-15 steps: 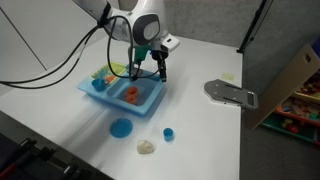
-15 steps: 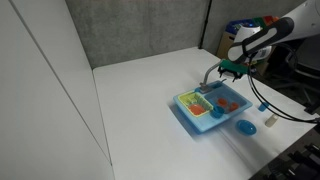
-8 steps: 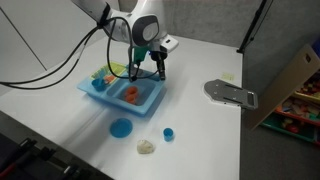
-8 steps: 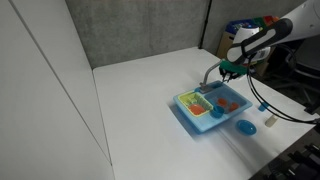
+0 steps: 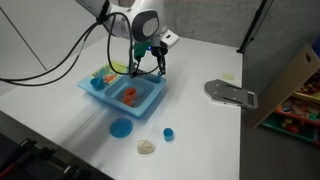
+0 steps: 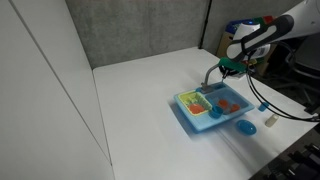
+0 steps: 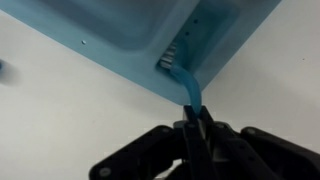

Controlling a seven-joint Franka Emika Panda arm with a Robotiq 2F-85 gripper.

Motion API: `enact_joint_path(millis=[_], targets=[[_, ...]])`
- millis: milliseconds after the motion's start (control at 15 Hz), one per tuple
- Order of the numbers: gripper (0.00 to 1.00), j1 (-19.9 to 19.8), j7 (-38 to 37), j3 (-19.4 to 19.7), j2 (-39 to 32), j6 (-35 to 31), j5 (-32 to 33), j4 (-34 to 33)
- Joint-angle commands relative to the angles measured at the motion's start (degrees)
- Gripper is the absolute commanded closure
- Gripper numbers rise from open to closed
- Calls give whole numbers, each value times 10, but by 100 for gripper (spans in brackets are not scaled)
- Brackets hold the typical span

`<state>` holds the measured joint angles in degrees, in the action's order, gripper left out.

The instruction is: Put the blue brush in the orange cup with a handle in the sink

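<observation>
In the wrist view my gripper (image 7: 195, 128) is shut on the handle of the blue brush (image 7: 188, 88). The brush's bristle end lies in the small narrow compartment of the light-blue sink (image 7: 120, 30). In both exterior views the gripper (image 5: 153, 68) (image 6: 232, 72) hangs over the sink's far edge (image 5: 100, 100) (image 6: 190, 118). The brush is too small to make out there. The orange cup with a handle (image 5: 131, 95) (image 6: 228, 103) sits in the large basin, below and a little in front of the gripper.
A grey faucet (image 6: 210, 72) stands at one end of the sink. A flat blue disc (image 5: 121, 127), a tiny blue cylinder (image 5: 168, 132) and a pale lump (image 5: 147, 146) lie on the white table before the sink. A grey flat piece (image 5: 230, 92) lies off to the side.
The jaws have closed on the brush handle; a second ago they stood open. The hand has shifted slightly at the sink's far edge.
</observation>
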<state>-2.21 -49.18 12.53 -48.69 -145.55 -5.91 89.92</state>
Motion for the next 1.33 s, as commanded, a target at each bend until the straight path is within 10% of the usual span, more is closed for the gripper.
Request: enact_joint_path(millis=[0,1267], targets=[[97,-5,13,-7,34,-2,-15,24],[96,16,33,8,229,-10,35,213]])
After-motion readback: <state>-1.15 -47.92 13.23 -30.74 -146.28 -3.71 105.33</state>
